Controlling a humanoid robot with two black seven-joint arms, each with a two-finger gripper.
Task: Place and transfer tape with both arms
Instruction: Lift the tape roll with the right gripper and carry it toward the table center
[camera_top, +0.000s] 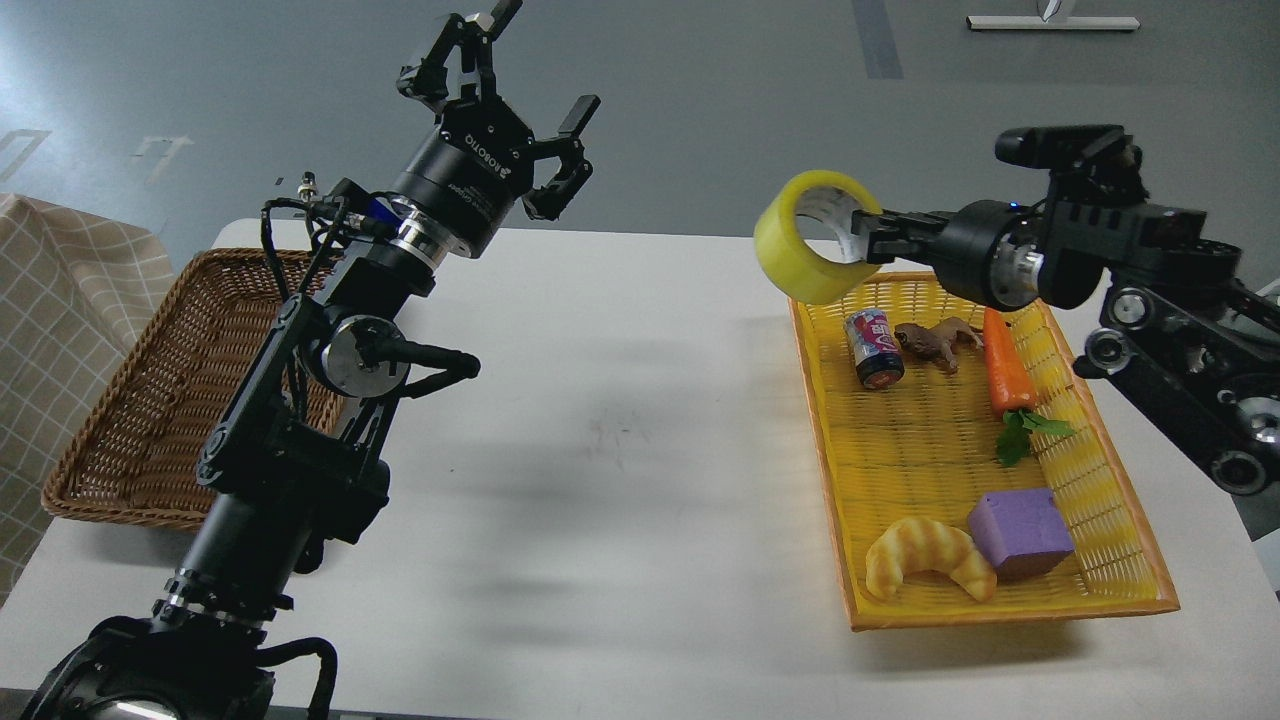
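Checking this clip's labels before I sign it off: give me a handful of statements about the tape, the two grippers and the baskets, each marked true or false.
1. The right gripper holds the tape in the air. True.
2. The left gripper is shut on the tape. False: it is open and holds nothing.
3. The croissant lies in the yellow basket beside the purple block. True.
4. The tape rests on the white table. False: it hangs above the yellow basket's far left corner.
5. The carrot lies in the brown wicker basket. False: it lies in the yellow basket.
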